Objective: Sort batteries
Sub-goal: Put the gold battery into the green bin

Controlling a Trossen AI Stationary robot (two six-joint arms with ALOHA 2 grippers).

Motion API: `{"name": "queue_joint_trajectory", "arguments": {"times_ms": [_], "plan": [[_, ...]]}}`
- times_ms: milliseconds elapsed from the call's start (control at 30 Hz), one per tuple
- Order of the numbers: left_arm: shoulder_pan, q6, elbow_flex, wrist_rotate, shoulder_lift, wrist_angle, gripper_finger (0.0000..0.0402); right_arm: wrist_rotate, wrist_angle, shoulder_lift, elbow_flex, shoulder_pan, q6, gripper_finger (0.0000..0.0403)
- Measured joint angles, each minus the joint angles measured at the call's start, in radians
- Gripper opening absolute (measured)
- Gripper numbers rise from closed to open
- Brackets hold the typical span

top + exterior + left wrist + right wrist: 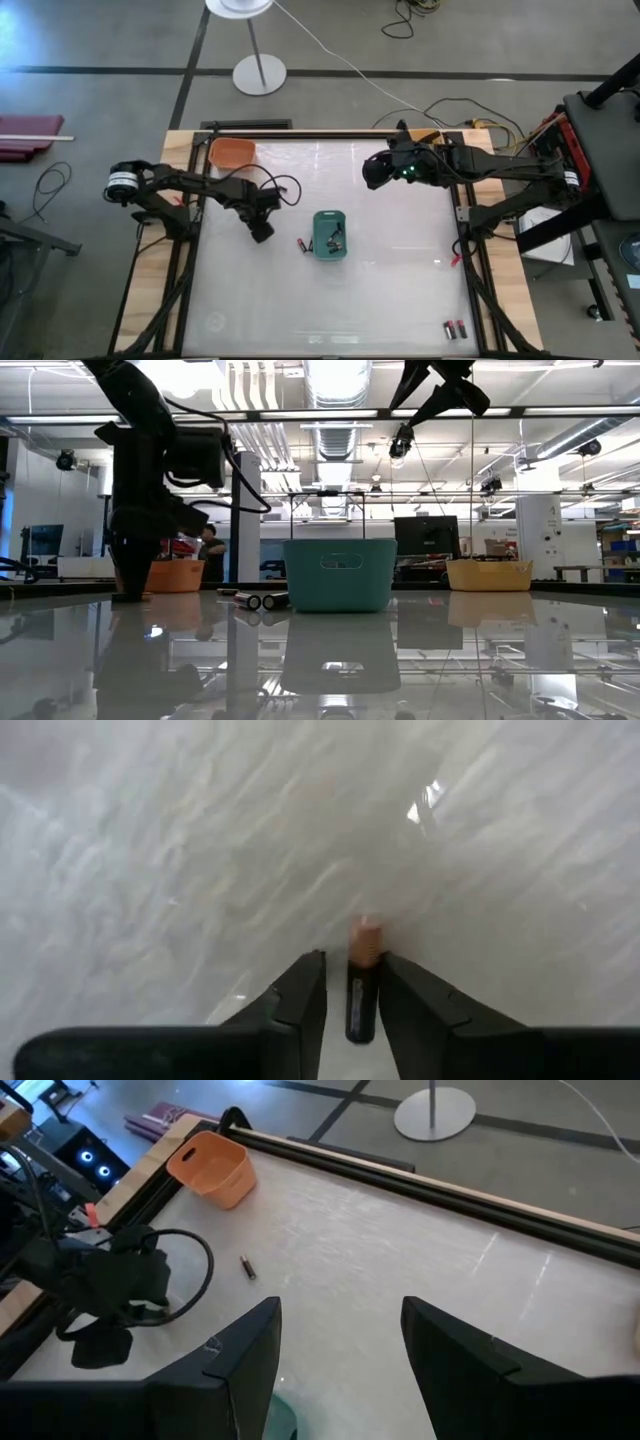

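A black battery with a copper end (362,982) lies on the table between the fingers of my left gripper (352,958), which stands low at the table's left middle (262,232), fingers pointing down and only narrowly apart. Another battery (300,243) lies just left of the teal bin (330,212), which holds a few cells. One more battery (247,1267) lies near the orange bin (210,1168). My right gripper (340,1315) hangs open and high over the table's far middle (372,172), with nothing in it. My left gripper has the battery lying lengthwise between its two fingers, copper end (366,935) pointing away past the tips. One finger (405,995) sits right beside the battery's side, and a strip of table shows between the other finger and it. I cannot tell whether it touches.
The orange bin (232,152) stands at the far left corner and a yellow bin (488,574) at the far right. Two batteries (455,328) lie near the front right corner. A black bar (420,1175) runs along the table's far edge.
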Motion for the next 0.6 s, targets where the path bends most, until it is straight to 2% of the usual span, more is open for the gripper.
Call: {"name": "queue_joint_trajectory", "arguments": {"times_ms": [100, 267, 433, 600], "plan": [[-0.003, 0.002, 0.0, -0.023, 0.0, 0.023, 0.0067, 0.0, 0.0, 0.0, 0.0, 0.0, -0.001, 0.0201], [-0.003, 0.003, 0.0, -0.033, 0.001, 0.039, 0.0013, 0.0, 0.0, 0.0, 0.0, 0.0, -0.003, 0.0201], [-0.003, 0.008, 0.016, -0.028, -0.024, 0.025, 0.0014, -0.02, -0.001, 0.0, 0.008, 0.0, -0.005, 0.0201], [-0.006, 0.072, 0.09, 0.003, -0.095, 0.014, 0.0004, -0.059, -0.004, 0.0, 0.012, 0.0, -0.026, 0.0201]]}}
